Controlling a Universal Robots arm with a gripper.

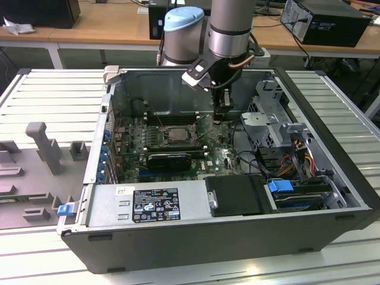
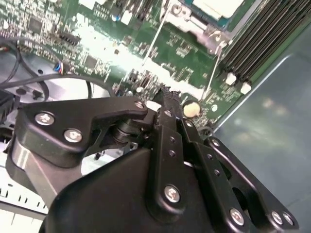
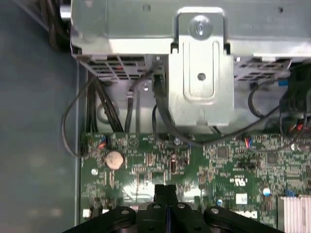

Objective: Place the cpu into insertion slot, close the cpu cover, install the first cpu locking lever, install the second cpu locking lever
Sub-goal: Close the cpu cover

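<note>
One arm (image 1: 230, 27), one pair of fingers (image 3: 159, 193), and they're pressed tight together on nothing, low over the green board (image 3: 228, 160) beside a single coin cell (image 3: 114, 159). The one cpu (image 2: 218, 6) sits in the slot (image 1: 164, 134) at mid-board, the metal cover (image 2: 189, 19) framing it, two thin levers (image 2: 151, 41) slanting out alongside. Two labels (image 1: 155, 205) lie on the power supply (image 1: 191, 199), their print too small to tell.

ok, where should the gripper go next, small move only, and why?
Probably shift the gripper toward the insertion slot, onto the nearer lever. The cpu already seems to lie under the cpu cover, both thin levers look unlatched, and the shut fingers hang empty over the board by the coin cell.
</note>
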